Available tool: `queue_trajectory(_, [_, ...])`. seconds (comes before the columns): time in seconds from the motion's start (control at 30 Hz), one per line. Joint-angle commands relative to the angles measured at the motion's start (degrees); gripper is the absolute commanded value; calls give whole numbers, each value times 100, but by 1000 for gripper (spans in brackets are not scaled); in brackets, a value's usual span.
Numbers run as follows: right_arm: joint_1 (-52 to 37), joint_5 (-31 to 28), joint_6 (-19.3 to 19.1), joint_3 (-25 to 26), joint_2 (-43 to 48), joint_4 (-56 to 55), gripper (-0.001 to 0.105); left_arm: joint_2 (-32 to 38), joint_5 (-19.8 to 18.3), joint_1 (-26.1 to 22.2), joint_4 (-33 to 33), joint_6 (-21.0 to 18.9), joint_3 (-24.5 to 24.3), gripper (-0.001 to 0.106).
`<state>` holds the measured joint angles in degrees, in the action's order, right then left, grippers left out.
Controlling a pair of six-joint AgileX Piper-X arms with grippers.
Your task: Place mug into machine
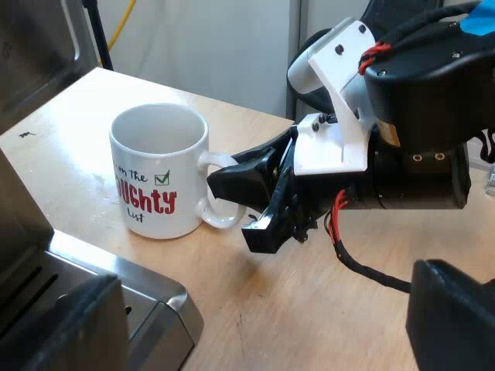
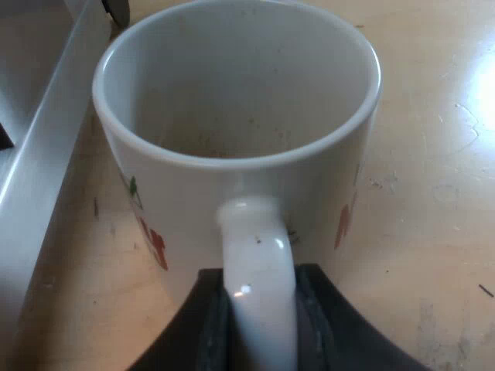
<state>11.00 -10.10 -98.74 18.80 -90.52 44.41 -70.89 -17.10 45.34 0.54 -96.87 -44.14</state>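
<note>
A white mug (image 1: 158,174) with red and green lettering stands upright on the wooden table, empty inside. In the left wrist view my right gripper (image 1: 251,197) reaches the mug's handle (image 1: 216,193) from the side away from the machine. Seen from the right wrist, the handle (image 2: 257,286) sits squeezed between my two black fingers (image 2: 210,325), which touch it on both sides, and the mug (image 2: 232,108) rests on the table. My left gripper (image 1: 263,336) hovers above and short of the mug, its fingers (image 1: 452,321) wide apart with nothing between them.
The espresso machine's metal base (image 1: 151,297) lies close beside the mug, and its edge (image 2: 46,154) runs along the mug's side. The wooden table (image 1: 309,309) stretches out around the mug. A grey wall stands behind the table.
</note>
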Motion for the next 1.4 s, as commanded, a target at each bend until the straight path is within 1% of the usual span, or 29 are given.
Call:
queue_trajectory(0.03, [-1, 32, -48, 43, 142, 9, 0, 28, 70, -1, 107, -8, -2, 81])
queue_trajectory(0.17, [-1, -26, -88, 43, 486, -299, 0, 111, 70, -1, 85, -8, -2, 81])
queue_trajectory(0.2, [-1, -26, -237, 43, 631, -507, 0, 166, 70, -1, 67, -8, -2, 81])
queue_trajectory(0.27, [-1, -26, -386, 43, 851, -788, 0, 290, 70, -1, 52, -8, -2, 81])
queue_trajectory(0.4, [-1, -26, -391, 32, 1422, -1281, 0, 656, 70, -1, -53, -8, -2, 81])
queue_trajectory(0.53, [18, -26, -445, 32, 1951, -1682, 0, 967, 70, -1, -461, -8, -2, 81])
queue_trajectory(0.6, [90, -29, -635, 32, 2372, -2078, 0, 1200, 70, -1, -805, -8, -2, 81])
queue_trajectory(0.63, [145, -29, -683, 32, 2472, -2231, 0, 1258, 70, -1, -852, -8, -2, 81])
queue_trajectory(0.77, [500, -64, -907, 32, 3155, -2862, 0, 1665, 70, -1, -1271, -19, -2, 81])
queue_trajectory(0.9, [997, -539, -922, 32, 3850, -3437, 0, 2134, 70, -1, -1767, -19, -2, 81])
queue_trajectory(1.1, [1607, -966, -922, 32, 4886, -4269, 0, 2805, 70, -1, -2486, -19, 19, 81])
queue_trajectory(1.23, [1977, -1183, -908, 32, 5436, -4776, 0, 3217, 70, -1, -2644, -47, 163, 81])
queue_trajectory(1.33, [2351, -1326, -908, 32, 5898, -5149, 0, 3632, 70, -1, -2644, -255, 372, 81])
queue_trajectory(1.4, [2652, -1330, -908, 32, 6196, -5370, 0, 3933, 70, -1, -2644, -473, 541, 81])
